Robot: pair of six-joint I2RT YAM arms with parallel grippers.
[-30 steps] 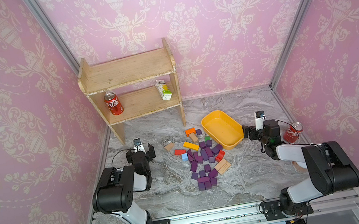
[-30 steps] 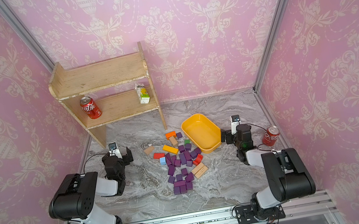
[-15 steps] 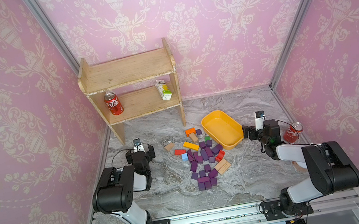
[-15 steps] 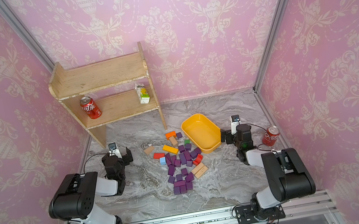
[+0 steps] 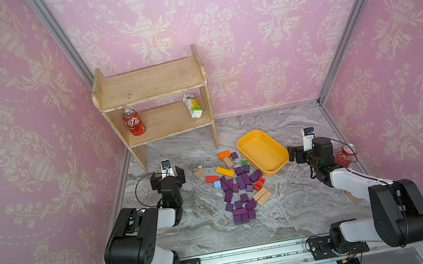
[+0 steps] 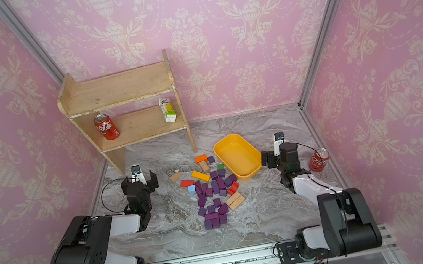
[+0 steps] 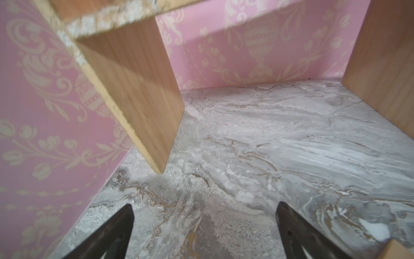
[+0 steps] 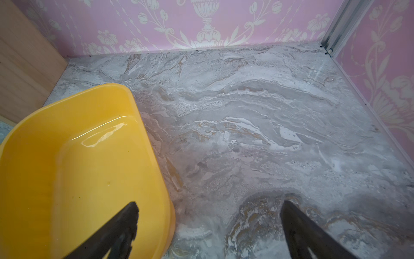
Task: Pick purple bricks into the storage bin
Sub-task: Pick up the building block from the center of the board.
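Several dark purple bricks (image 5: pixel 243 181) (image 6: pixel 217 185) lie in a loose heap mid-table in both top views, mixed with other coloured blocks. The yellow storage bin (image 5: pixel 247 144) (image 6: pixel 223 148) (image 8: pixel 125 98) sits just right of the heap and holds nothing. My left gripper (image 5: pixel 166 175) (image 6: pixel 139 182) (image 7: pixel 205 207) stands open left of the heap, nothing between its fingers, facing the shelf's leg. My right gripper (image 5: pixel 296 153) (image 6: pixel 268 159) (image 8: pixel 209 205) is open beside the bin's right side, one finger (image 8: pixel 125 219) over the bin's rim.
A wooden two-tier shelf (image 5: pixel 150 84) (image 6: pixel 119 90) (image 7: pixel 139 94) stands at the back left with a red can (image 5: pixel 133 122) and a small carton (image 5: pixel 193 106). Another red can (image 5: pixel 345 155) (image 6: pixel 318 160) stands by the right wall. Orange, yellow, red, blue, green and tan blocks lie among the heap.
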